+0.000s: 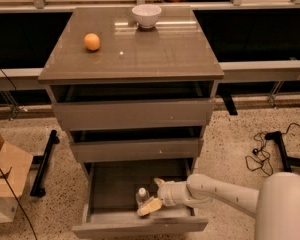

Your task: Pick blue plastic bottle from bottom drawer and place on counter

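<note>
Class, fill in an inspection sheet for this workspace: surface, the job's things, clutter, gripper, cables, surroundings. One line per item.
Surface: counter, glossy, carrying two items.
Job's things: blue plastic bottle standing in the open bottom drawer, near its front; not yet on the counter.
Clutter: white bowl at the counter's back edge; orange fruit towards the picture's left.
Gripper: gripper inside the bottom drawer, open, right at the bottle; contact cannot be told.
Cables: black cable on the floor at the picture's right.
Surroundings: cardboard box on the speckled floor at the picture's left.
</note>
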Robot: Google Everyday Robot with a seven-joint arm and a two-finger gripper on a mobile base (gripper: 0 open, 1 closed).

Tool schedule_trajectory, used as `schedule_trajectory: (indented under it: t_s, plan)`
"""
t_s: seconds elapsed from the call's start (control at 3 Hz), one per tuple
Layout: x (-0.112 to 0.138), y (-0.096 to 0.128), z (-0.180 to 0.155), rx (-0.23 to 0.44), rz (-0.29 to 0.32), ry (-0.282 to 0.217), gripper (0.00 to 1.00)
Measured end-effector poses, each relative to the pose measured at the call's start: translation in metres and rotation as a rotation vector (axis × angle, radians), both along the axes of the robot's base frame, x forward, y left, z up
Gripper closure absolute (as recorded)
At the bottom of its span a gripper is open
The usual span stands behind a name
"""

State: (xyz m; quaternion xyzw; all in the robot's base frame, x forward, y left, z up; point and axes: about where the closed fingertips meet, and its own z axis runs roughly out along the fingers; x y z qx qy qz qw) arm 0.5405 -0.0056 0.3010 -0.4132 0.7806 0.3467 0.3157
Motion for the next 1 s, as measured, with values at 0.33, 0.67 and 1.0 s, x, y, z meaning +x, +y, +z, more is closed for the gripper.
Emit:
schedule_trajectory:
  t_s: [0.33,0.67,1.0]
  plan:
    - [0.015,0.017,-0.036,0.037,0.004,0.043,0.00]
    - [0.025,0.032,-0.061,0.083,-0.003,0.088,0.17]
    - [0.026,0.046,-0.070,0.120,0.002,0.108,0.48]
